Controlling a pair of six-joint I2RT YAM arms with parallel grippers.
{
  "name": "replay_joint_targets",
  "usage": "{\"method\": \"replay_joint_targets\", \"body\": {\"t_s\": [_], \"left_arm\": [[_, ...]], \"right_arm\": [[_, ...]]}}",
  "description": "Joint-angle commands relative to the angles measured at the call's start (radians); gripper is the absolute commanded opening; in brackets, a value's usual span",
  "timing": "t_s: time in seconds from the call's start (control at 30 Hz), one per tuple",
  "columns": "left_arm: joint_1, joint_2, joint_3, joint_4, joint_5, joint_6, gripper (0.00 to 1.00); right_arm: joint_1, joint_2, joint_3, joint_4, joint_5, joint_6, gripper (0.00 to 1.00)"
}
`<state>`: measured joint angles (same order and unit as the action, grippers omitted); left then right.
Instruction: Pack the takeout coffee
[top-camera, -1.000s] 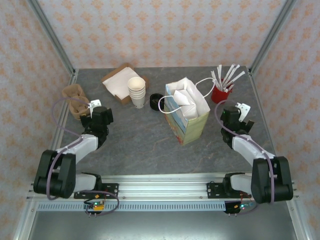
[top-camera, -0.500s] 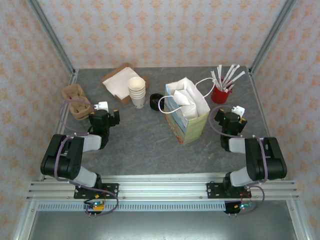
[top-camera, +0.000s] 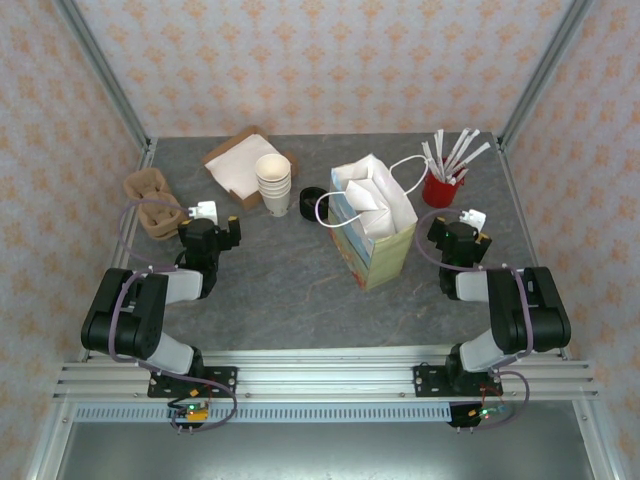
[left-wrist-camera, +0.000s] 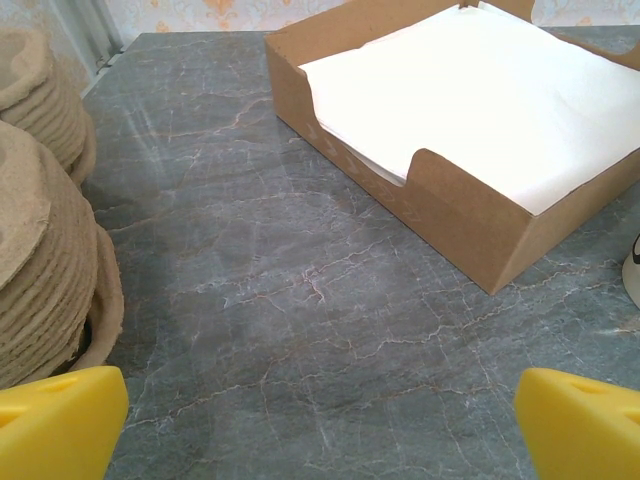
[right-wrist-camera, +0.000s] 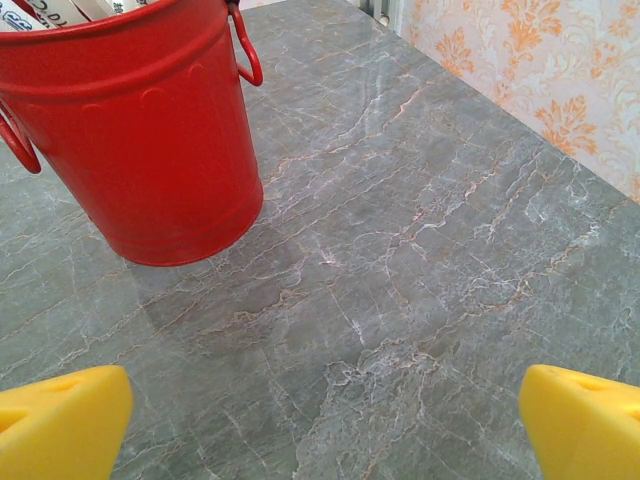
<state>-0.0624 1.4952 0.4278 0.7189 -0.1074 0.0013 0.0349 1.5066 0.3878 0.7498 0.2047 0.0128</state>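
Top external view showed both arms folded low and drawn back toward their bases. The left arm (top-camera: 150, 300) was bent with its wrist near the pulp carriers (top-camera: 150, 200). The right arm (top-camera: 505, 300) was bent the same way, its wrist just short of the red bucket (top-camera: 438, 188).

Left wrist view showed the left gripper (left-wrist-camera: 320, 420) with its yellow fingertips spread wide and only bare grey table (left-wrist-camera: 300, 300) between them. The carriers lay to its left, and the brown napkin box (left-wrist-camera: 470, 190) lay ahead to the right.

Right wrist view showed the right gripper (right-wrist-camera: 325, 420) spread just as wide and holding nothing, with the bucket ahead to its left.

The paper bag (top-camera: 385, 245) stood upright between the arms, its white inner sides folded in at its mouth. Whether the takeout coffee sat inside it could not be told. The lidless cups (top-camera: 273, 182) and black lids (top-camera: 313, 196) stood just left of the bag.
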Motion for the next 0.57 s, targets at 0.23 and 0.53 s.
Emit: {"method": "replay_joint_targets", "body": {"t_s": [0.23,0.53], "left_arm": [[0.012,0.002,-0.008,0.037,0.005,0.013,1.00],[0.012,0.002,-0.008,0.037,0.005,0.012,1.00]], "right_arm": [[0.009,0.001,0.020,0.034,0.001,-0.013,0.99],[0.011,0.010,0.025,0.034,-0.062,-0.039,0.99]]}}
